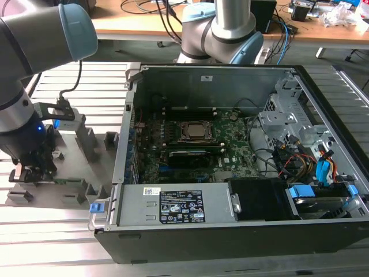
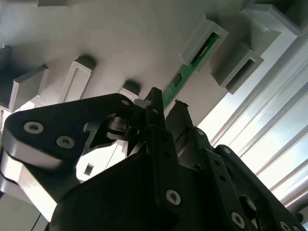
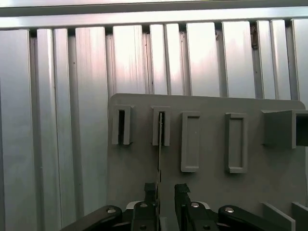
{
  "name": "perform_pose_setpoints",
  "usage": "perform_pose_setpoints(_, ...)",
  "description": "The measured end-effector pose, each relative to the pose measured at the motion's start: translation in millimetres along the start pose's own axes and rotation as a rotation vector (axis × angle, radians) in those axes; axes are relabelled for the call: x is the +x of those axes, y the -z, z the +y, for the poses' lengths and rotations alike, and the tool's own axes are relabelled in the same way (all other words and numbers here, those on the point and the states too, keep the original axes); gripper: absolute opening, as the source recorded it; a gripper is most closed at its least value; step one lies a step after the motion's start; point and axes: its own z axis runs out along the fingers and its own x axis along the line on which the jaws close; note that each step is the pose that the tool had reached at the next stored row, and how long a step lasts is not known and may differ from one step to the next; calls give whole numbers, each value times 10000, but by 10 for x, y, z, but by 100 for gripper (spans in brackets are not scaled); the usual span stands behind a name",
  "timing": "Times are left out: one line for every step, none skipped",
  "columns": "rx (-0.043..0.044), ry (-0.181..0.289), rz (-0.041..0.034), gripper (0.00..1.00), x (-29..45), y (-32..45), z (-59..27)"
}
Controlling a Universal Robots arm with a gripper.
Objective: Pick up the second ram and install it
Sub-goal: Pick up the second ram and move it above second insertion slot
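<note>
First wrist view shows the released hand straddling the second ram.

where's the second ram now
Exterior view's left, beside the computer case: the second ram stands in a grey holder block, at the hand.

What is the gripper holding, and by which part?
Nothing is clamped yet. The jaws of the gripper stand open astride one end of the second ram, a gap showing on one side; its far end sits in a grey holder block.
</note>
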Motion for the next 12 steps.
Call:
perform_pose_setpoints(-1, 28, 1, 30, 3, -11, -1)
perform_pose_setpoints(-1, 50, 3, 30, 6, -21, -1)
perform_pose_setpoints(-2, 115, 4, 30, 15, -48, -3)
perform_pose_setpoints(-3, 164, 7, 30, 24, -70, -5)
perform_pose_setpoints(-3, 212, 8, 30, 35, -96, -7)
perform_pose_setpoints(-3, 243, 9, 30, 43, -113, -8)
perform_pose_setpoints(-4, 262, 10, 30, 47, -123, -8)
perform_pose_setpoints(-7, 295, 13, 30, 54, -143, -9)
perform_pose_setpoints(-7, 321, 14, 30, 59, -163, -10)
perform_pose_setpoints(-7, 330, 15, 30, 60, -170, -11)
perform_pose_setpoints(-8, 332, 16, 30, 60, -170, -11)
perform_pose_setpoints(-8, 331, 16, 30, 60, -170, -11)
